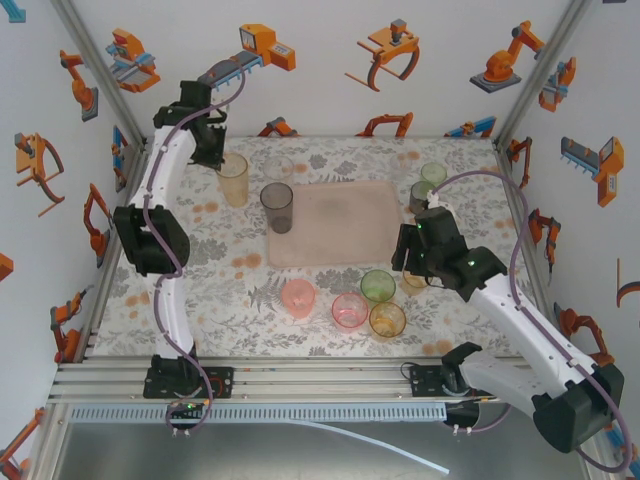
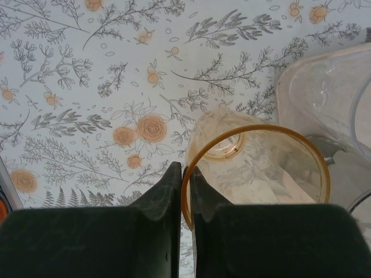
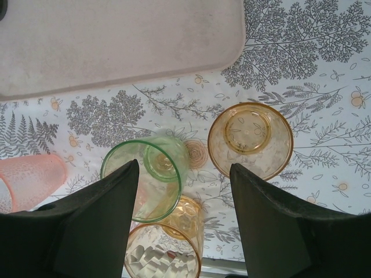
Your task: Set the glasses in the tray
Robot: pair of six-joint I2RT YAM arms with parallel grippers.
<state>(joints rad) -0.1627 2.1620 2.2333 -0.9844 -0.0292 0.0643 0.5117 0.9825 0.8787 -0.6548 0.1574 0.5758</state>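
My left gripper (image 2: 186, 169) is shut on the rim of a tall orange glass (image 2: 261, 168), one finger inside and one outside. From above, that gripper (image 1: 218, 158) and its glass (image 1: 233, 180) are left of the pale pink tray (image 1: 340, 225). A smoky grey glass (image 1: 277, 207) stands at the tray's left edge. My right gripper (image 3: 182, 174) hangs open above a green glass (image 3: 145, 179), a faceted orange glass (image 3: 165, 249) and a short orange glass (image 3: 250, 139), holding nothing. The right gripper (image 1: 408, 268) is off the tray's front right corner.
Two pink glasses (image 1: 298, 298) (image 1: 349, 310) stand near the front beside the green one (image 1: 378, 286). A clear glass (image 1: 278, 168) stands behind the tray, and a green glass and a smoky grey one stand at the back right. The tray's middle is bare.
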